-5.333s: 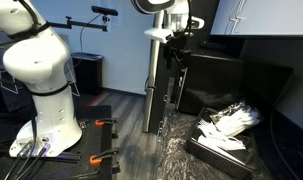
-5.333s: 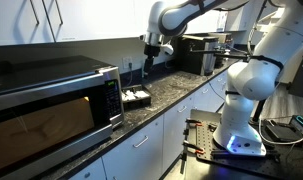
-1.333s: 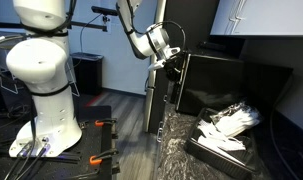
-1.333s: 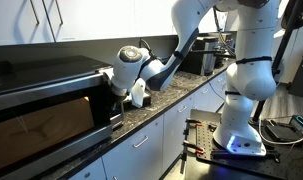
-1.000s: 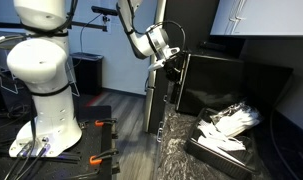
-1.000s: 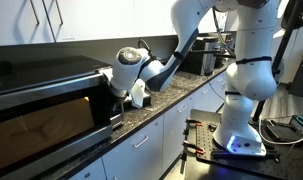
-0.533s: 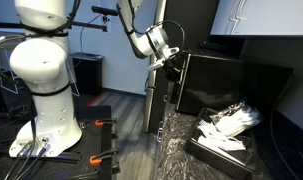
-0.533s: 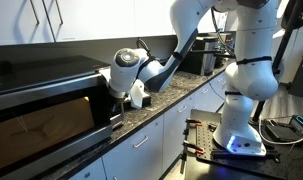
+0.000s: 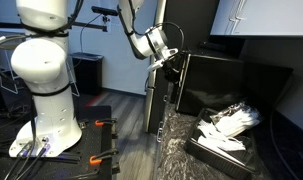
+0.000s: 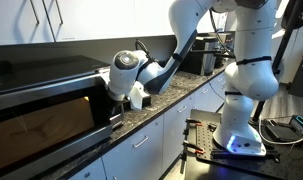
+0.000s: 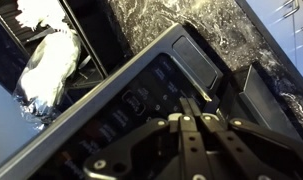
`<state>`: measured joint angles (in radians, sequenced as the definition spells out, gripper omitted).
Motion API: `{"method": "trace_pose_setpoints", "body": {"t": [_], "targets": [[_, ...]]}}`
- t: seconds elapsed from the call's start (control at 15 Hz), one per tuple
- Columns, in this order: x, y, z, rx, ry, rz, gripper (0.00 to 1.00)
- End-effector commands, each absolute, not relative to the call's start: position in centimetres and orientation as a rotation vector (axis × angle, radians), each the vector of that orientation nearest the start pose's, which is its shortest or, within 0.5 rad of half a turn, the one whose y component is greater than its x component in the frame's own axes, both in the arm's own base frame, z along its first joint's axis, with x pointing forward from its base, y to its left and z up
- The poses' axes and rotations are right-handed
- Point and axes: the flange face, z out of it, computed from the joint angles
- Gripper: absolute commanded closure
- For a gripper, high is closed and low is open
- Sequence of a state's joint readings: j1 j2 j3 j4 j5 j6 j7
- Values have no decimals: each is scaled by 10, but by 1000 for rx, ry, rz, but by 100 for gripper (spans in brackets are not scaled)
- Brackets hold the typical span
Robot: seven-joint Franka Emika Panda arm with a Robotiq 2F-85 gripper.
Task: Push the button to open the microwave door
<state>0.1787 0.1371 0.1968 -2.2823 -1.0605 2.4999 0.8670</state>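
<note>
The microwave (image 10: 41,100) stands on the dark counter and shows as a black box (image 9: 231,85) from its side. My gripper (image 10: 119,98) is at its control panel, by the front corner (image 9: 174,62). In the wrist view the gripper (image 11: 188,100) is shut with nothing between its fingers, and its tips point at the control panel (image 11: 121,120) among the small keys. The large rectangular button (image 11: 198,58) lies just past the tips at the panel's end. Whether the tips touch the panel is unclear. I cannot tell whether the door (image 10: 46,115) is ajar.
A black tray (image 9: 226,135) with white and foil-wrapped things sits on the speckled counter (image 10: 166,95) beside the microwave; the foil bundle (image 11: 51,65) shows in the wrist view. A black appliance (image 10: 196,55) stands farther along. The robot base (image 9: 41,90) is on a black platform.
The wrist has moved down and across to the microwave's panel. The gripper has shut and the door shows no visible movement.
</note>
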Motion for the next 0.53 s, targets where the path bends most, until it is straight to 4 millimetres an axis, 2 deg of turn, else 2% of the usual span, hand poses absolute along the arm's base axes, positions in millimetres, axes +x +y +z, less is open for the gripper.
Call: {"method": "trace_pose_setpoints", "body": {"t": [0.0,0.47], "targets": [[500,203,304,-3486,-638,-799,100],[509,198,301,-3501,-672,-816,100]]}}
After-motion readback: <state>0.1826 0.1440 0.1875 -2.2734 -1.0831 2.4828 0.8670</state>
